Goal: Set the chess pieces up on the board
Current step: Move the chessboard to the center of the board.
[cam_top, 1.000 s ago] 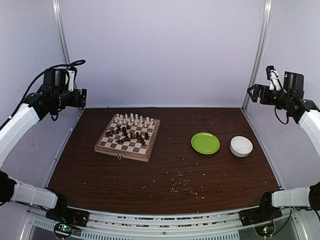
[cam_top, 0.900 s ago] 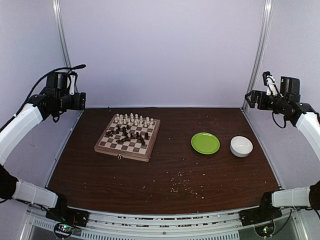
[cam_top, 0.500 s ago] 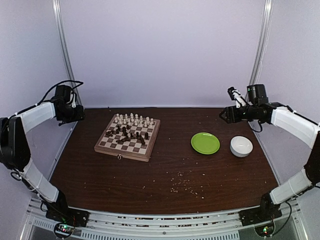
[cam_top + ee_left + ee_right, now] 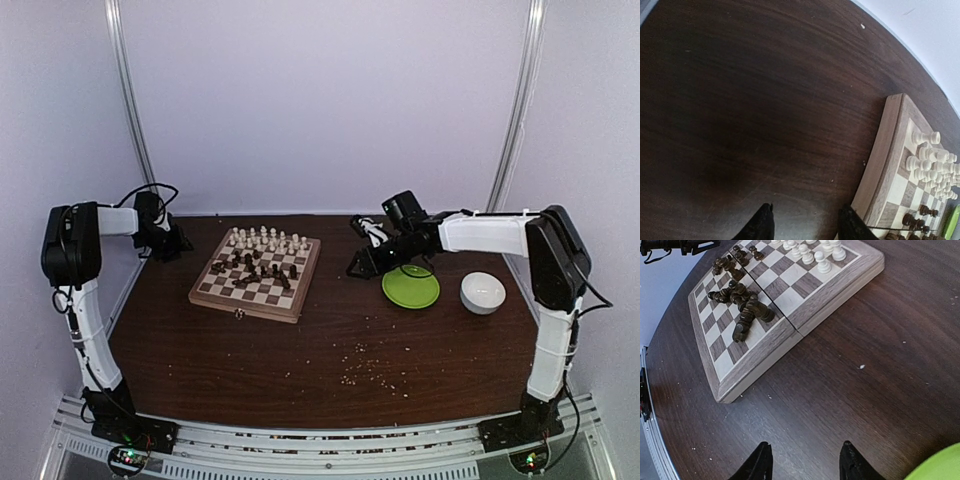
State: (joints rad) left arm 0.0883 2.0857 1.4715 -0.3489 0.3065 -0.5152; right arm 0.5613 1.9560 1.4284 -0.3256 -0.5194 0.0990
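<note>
The board (image 4: pixel 262 292) lies left of the table's middle. Pale chess pieces (image 4: pixel 266 239) stand in rows along its far side. Dark chess pieces (image 4: pixel 254 266) are scattered mid-board, several lying toppled (image 4: pixel 747 310). My left gripper (image 4: pixel 179 247) hangs low over bare table just left of the board, open with nothing between its fingers (image 4: pixel 764 223); the board's edge (image 4: pixel 884 165) is beside its right finger. My right gripper (image 4: pixel 358 268) is low over the table between the board and a green plate, open and empty (image 4: pixel 805 456), facing the board's corner (image 4: pixel 840 287).
A round green plate (image 4: pixel 410 287) and a white bowl (image 4: pixel 483 292) sit right of the board. Pale crumbs (image 4: pixel 371 371) are strewn over the near middle of the dark table. Purple walls and frame posts close in the sides and back.
Both arms have swung down from high at the sides to just above the table. The left one is now beside the board's left edge, the right one between board and plate.
</note>
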